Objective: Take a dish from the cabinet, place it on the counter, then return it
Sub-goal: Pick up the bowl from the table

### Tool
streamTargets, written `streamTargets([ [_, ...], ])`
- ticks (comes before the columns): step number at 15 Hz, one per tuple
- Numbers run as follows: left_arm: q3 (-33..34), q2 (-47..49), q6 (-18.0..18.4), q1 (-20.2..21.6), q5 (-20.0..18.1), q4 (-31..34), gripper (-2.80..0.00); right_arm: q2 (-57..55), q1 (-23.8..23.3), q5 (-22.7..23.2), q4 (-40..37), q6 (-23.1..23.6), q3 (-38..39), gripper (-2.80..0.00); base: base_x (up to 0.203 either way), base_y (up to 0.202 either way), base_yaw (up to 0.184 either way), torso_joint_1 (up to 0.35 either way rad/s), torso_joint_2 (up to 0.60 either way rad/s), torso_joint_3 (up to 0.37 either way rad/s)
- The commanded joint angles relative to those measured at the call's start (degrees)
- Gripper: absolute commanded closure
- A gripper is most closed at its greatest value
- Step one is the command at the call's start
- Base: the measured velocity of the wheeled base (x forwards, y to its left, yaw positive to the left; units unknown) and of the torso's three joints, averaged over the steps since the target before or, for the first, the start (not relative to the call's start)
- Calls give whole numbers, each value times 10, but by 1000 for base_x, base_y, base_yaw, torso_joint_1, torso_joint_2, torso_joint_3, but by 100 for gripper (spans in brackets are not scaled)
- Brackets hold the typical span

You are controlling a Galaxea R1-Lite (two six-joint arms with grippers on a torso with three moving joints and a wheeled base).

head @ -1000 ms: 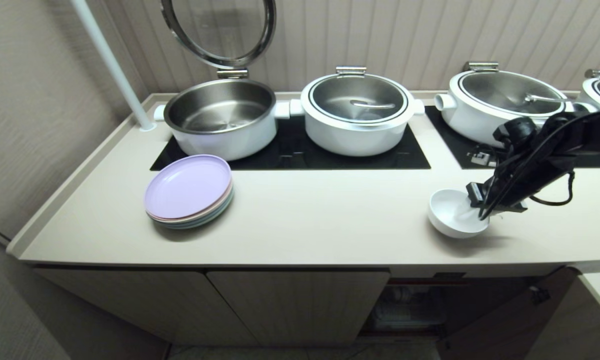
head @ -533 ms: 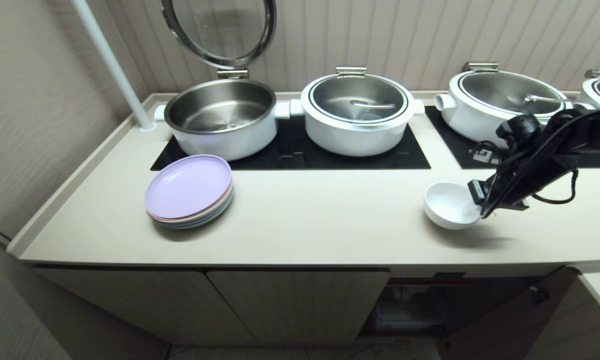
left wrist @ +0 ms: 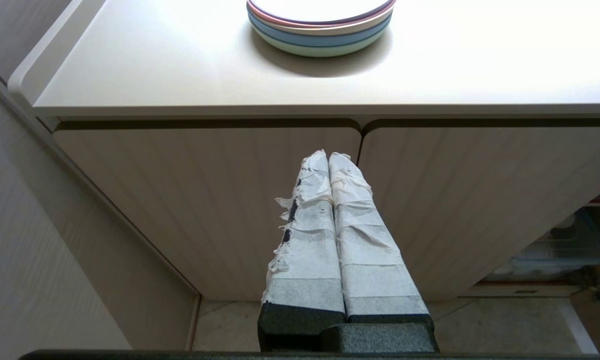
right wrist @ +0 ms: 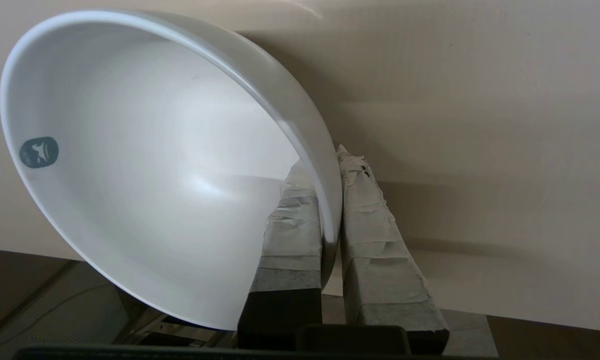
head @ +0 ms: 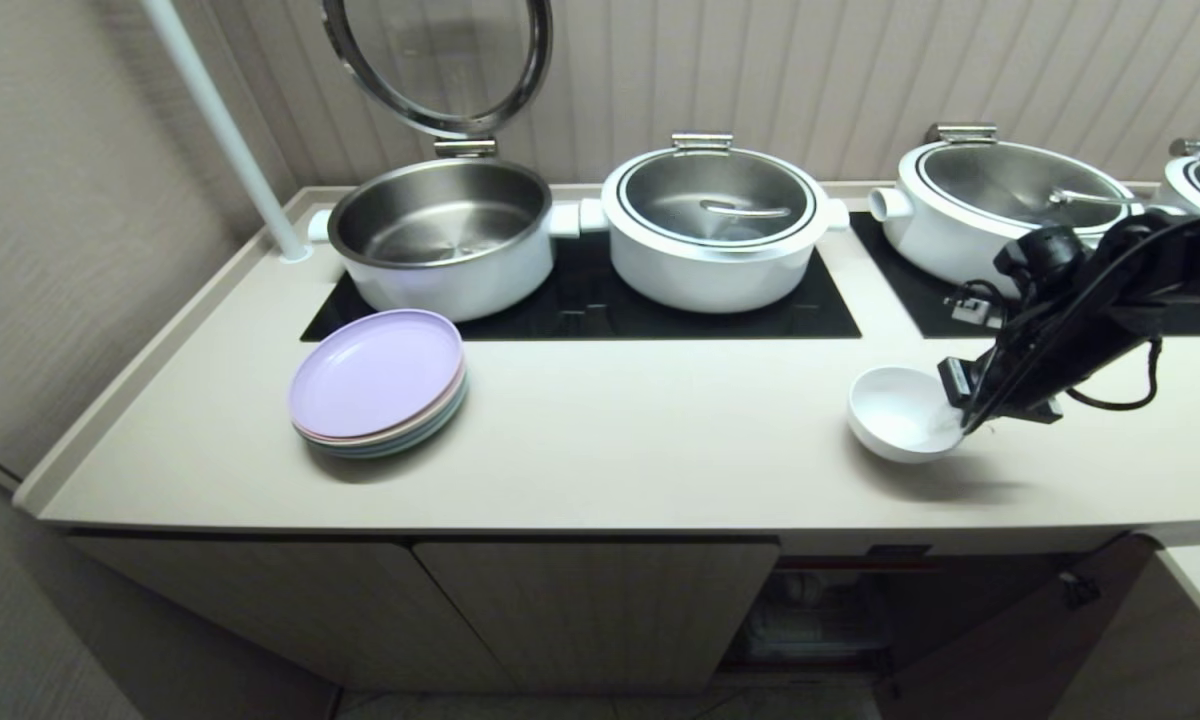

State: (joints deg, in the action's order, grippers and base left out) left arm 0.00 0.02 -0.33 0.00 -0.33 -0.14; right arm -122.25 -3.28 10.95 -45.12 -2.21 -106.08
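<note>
Cabinet point(head: 600, 610): lower part of the head view; two ribbed beige doors closed at left and centre, an opening at lower right with a dim clear container on the shelf.
Left gripper point(left wrist: 329, 156): low in front of the closed doors, taped fingers pressed together, nothing between them.
Counter point(head: 640, 450): cream surface across the middle of the head view, raised rim along its left edge.
Plates point(head: 378, 382): pastel stack, lavender on top, centre-left on the counter.
Dish point(head: 900, 412): white bowl at right of the head view, tilted with its opening turned up and left, underside just above its shadow on the counter; contact with the surface not clear.
Right gripper point(head: 960, 418): reaching in from the right edge, clamped on the dish's right rim.
Grip detail: in the right wrist view, one taped finger point(right wrist: 292, 225) inside the dish point(right wrist: 145, 165), the other against its outer wall, rim pinched narrowly between.
Cooktop point(head: 580, 300): black glass panel beyond the plates.
Pots point(head: 715, 225): white, in a row at the far side; leftmost with lid raised.
</note>
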Motion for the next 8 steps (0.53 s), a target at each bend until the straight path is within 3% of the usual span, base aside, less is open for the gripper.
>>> streamTargets([
  [1, 0, 0, 0, 0, 0, 0, 0, 7, 0, 2, -1, -4, 4, 0, 0, 0, 0, 0, 0, 0],
  [8, 0, 0, 0, 0, 0, 0, 0, 26, 0, 3, -1, -55, 34, 0, 0, 0, 0, 0, 0, 0],
])
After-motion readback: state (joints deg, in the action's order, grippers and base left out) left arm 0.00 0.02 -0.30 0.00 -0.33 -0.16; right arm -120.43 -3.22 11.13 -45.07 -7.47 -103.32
